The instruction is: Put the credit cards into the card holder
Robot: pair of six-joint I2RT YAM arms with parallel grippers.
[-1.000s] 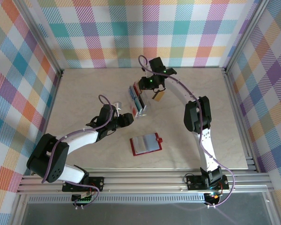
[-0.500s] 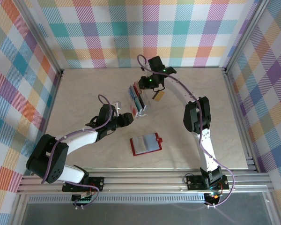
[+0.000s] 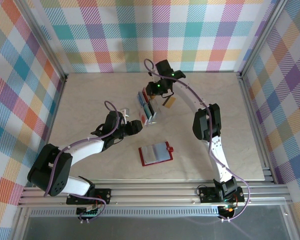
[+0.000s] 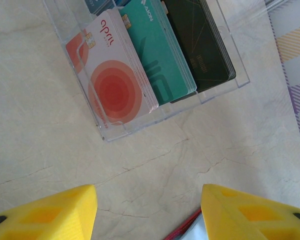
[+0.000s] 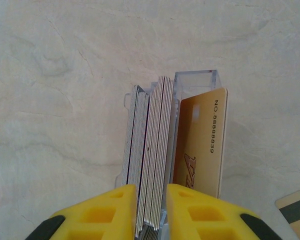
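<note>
Your small red fold-over leather card holder [image 3: 156,153] lies open on the pale marble-look tabletop [image 3: 90,95], out in front of the two arm bases. I can't spot a card in its grey pockets, so you're basically at the start. The thin plastic credit cards [image 5: 157,140] stand in the clear plastic slotted rack [image 5: 196,80] further back, and one gold striped card [image 3: 169,103] lies flat beside it. Your right gripper [image 5: 151,192] has its fingers nearly together, hovering empty over the rack. The left gripper [image 4: 147,200] hangs near the rack, spread wide, holding nothing.
</note>
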